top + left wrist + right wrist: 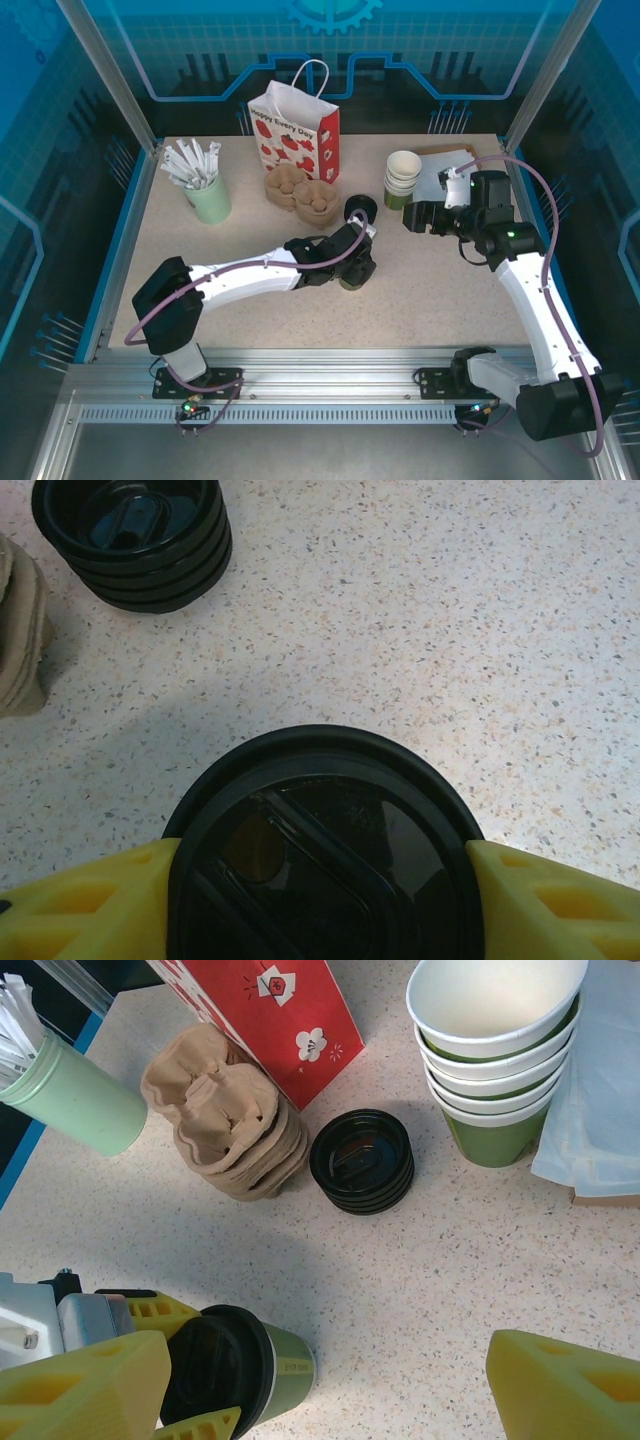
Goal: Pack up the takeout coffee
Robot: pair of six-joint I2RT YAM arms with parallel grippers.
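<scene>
The takeout coffee [353,275], an olive-green paper cup with a black lid, stands at the middle of the table. My left gripper [352,262] is shut on it. In the left wrist view the black lid [320,850] sits between the two yellow fingers [90,910]. In the right wrist view the takeout coffee [285,1360] is at the lower left, with the left gripper's fingers [150,1308] on both sides of its lid. My right gripper [412,217] hovers open to the cup's right, above the table, with nothing between its fingers [570,1390].
A red-and-white paper bag [295,125] stands at the back. In front of it lie stacked cardboard cup carriers [300,192] and a stack of black lids [360,210]. Unlidded green cups [403,178] are stacked beside a white napkin [450,165]. A mint holder of sticks [207,195] stands at the left.
</scene>
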